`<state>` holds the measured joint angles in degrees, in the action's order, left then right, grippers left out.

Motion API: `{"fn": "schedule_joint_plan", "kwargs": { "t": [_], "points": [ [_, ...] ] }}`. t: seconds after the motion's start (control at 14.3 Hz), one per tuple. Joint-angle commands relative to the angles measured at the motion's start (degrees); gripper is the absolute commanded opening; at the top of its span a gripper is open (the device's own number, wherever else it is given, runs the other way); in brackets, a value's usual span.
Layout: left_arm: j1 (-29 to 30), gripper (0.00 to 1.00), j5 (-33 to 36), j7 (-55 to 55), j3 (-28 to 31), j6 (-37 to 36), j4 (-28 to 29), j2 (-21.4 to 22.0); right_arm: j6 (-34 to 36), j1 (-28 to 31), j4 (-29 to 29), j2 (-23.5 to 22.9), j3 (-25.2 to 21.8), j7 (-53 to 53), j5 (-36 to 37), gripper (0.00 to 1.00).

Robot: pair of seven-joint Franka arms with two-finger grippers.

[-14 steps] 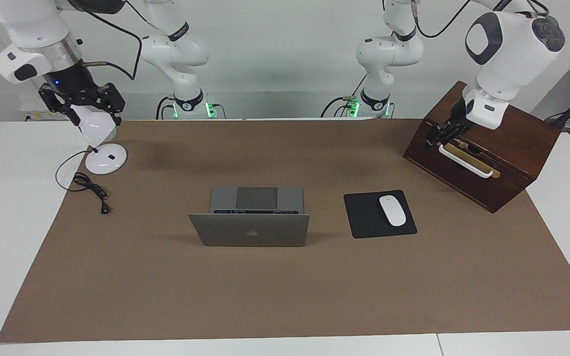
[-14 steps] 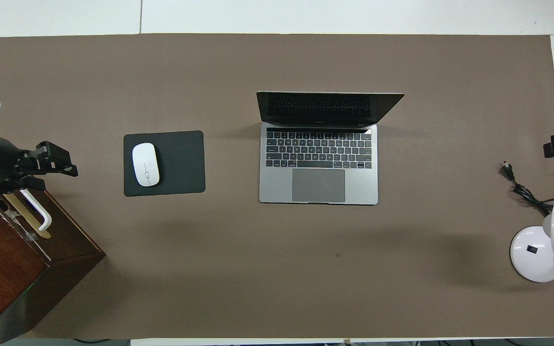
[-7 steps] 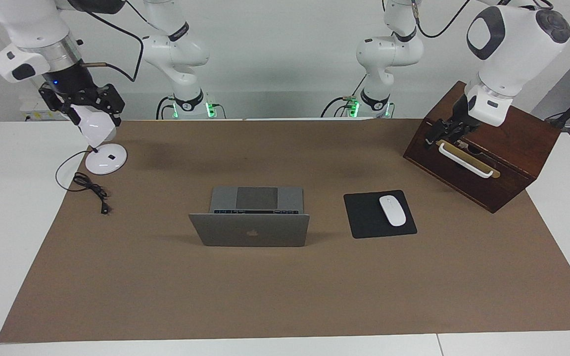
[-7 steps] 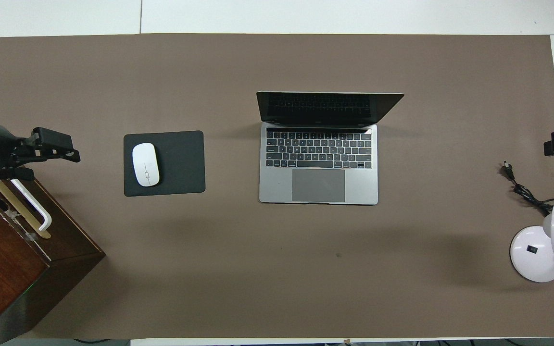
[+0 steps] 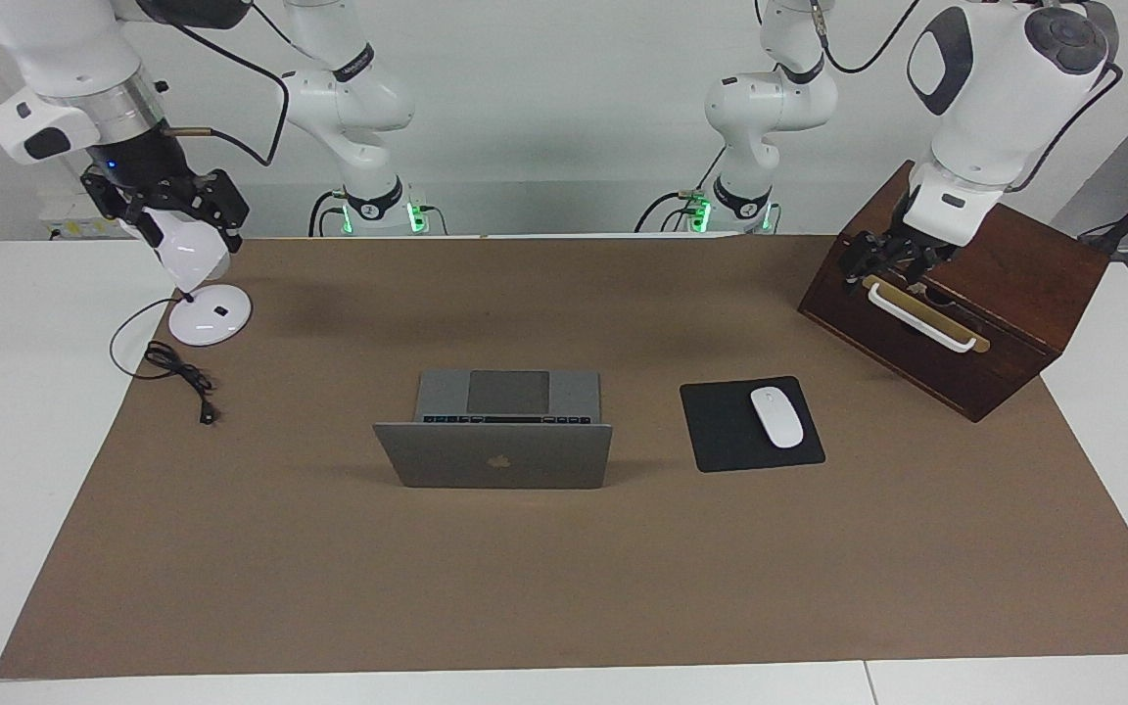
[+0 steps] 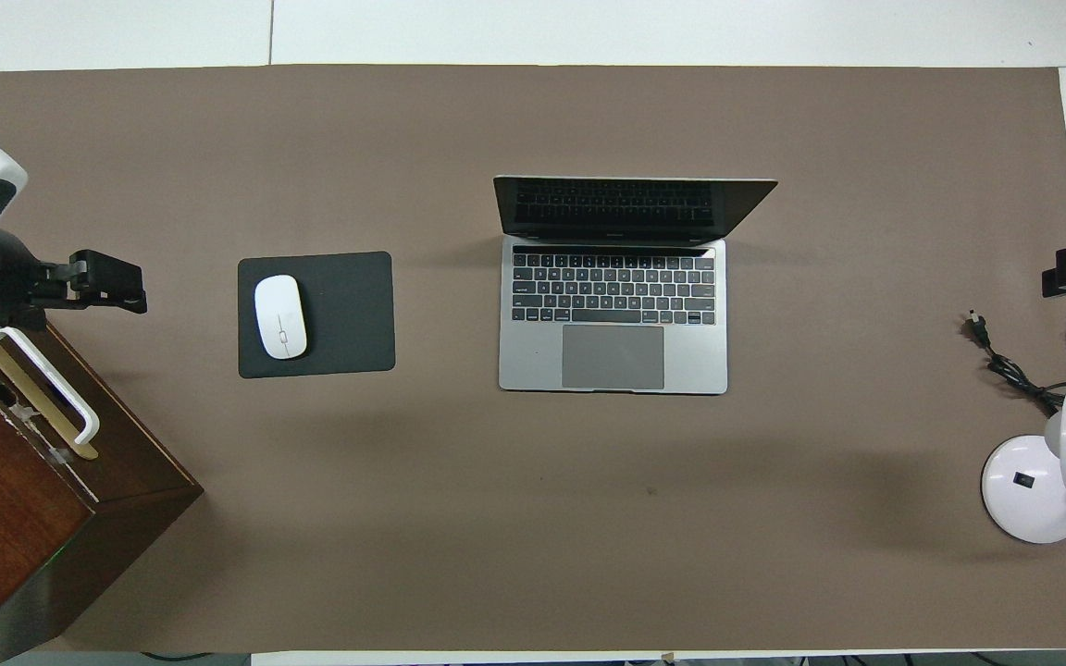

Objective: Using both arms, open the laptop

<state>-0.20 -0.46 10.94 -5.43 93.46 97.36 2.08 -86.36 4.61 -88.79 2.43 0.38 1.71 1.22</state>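
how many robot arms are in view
2. The left arm reaches over the wooden box at its own end of the table; the right arm hangs over the desk lamp at its end.

Robotics lab: two glossy white multi-jointed robot arms (image 5: 353, 108) on green-lit bases at 12 o'clock, bare white wall (image 5: 564, 98), brown paper-covered white table (image 5: 564, 587).

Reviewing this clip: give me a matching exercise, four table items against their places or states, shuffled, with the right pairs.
Things:
1. laptop
2. mouse
3. desk lamp
4. wooden box

Places or states:
A. on the black mouse pad
B. at the right arm's end, under the right gripper
C. mid-table, lid up
D. at the left arm's end, under the left gripper

Pairs: 1-C, 2-A, 3-B, 4-D
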Motion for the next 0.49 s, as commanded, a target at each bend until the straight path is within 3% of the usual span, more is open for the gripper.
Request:
{"fn": "schedule_joint_plan", "kwargs": {
  "t": [0.0, 0.42],
  "points": [
    [1.2, 1.00, 1.1, -1.6, -0.7, -4.2, -5.0, -1.2, 0.4, -0.1, 0.6, -0.3, 0.1, 1.0, -0.2, 1.00],
    [1.4, 1.00, -0.5, -1.8, -0.6, -1.6, -0.5, -0.1, 0.3, -0.2, 0.5, -0.3, 0.1, 1.9, -0.2, 1.00]
  ]
}}
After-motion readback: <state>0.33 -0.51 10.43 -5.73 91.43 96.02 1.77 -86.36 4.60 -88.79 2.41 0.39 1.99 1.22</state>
